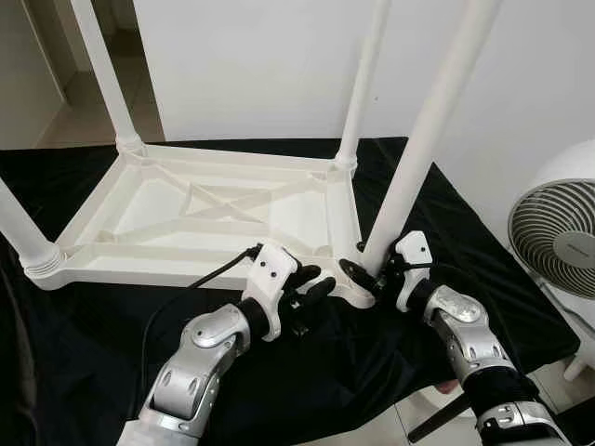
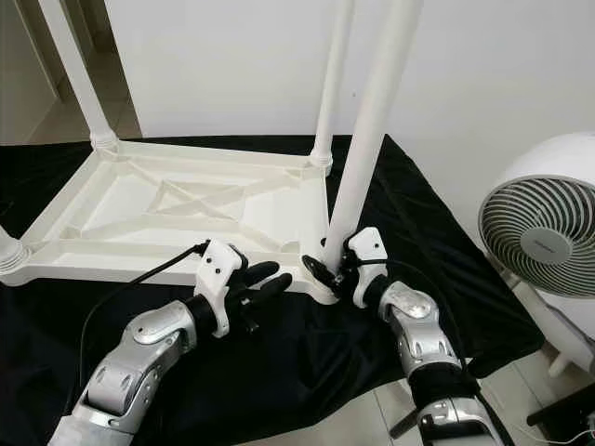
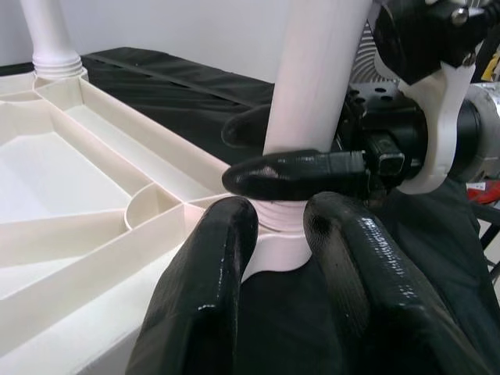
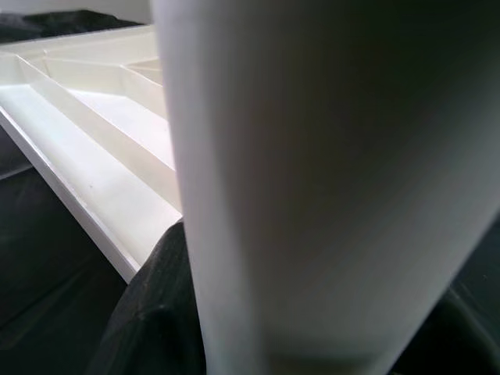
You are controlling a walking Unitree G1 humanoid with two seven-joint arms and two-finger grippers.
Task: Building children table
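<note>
Table leg point(image 1: 423, 139) clamped by right tool point(image 1: 376, 269), left tool point(image 1: 311, 290) parted beside it

Upturned white table point(image 2: 186, 209) lies on a black cloth point(image 2: 307, 362). Right gripper point(image 2: 337, 269) clasps the near leg point(image 2: 372, 130); fan point(image 2: 544, 237) at three o'clock.

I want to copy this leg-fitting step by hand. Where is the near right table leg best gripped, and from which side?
Grip the near right leg low on its round shaft, just above the corner socket, coming from the outer right side as the right end effector does. The ribbed tabletop blocks the inner side.
</note>
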